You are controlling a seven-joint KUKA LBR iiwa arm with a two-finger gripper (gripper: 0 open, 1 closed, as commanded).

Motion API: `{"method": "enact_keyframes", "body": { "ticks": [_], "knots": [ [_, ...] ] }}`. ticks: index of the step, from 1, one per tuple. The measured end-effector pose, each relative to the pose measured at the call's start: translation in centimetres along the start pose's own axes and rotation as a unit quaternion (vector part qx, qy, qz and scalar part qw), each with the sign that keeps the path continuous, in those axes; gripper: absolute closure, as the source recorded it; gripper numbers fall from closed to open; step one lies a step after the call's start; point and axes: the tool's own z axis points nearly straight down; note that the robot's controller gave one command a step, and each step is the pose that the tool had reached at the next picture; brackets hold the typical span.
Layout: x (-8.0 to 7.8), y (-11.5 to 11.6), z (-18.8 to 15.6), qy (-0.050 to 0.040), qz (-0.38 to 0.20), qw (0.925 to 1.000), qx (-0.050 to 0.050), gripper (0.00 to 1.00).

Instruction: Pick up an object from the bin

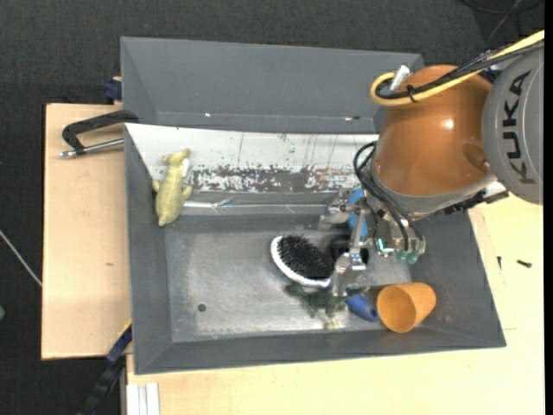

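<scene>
My gripper (350, 253) hangs low in the right half of the bin, under the arm's orange cover. Just left of it lies a hairbrush (301, 258) with a white oval head and black bristles, its right end against the gripper. Below the gripper lies a dark green toy figure (318, 301) on the bin floor. A small blue piece (360, 304) sits beside it, touching an orange cup (404, 306) that lies on its side at the lower right.
A yellow toy lizard (172, 188) rests against the back wall at the bin's far left. Bare floor stretches across the left and middle of the bin. The arm and its cables cover the bin's upper right corner.
</scene>
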Motion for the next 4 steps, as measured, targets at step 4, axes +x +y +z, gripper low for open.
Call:
{"method": "enact_keyframes", "body": {
  "ticks": [4],
  "knots": [
    [0.7,-5.0,15.4,-0.0048,0.231,0.973,0.0,0.0]
  ]
}}
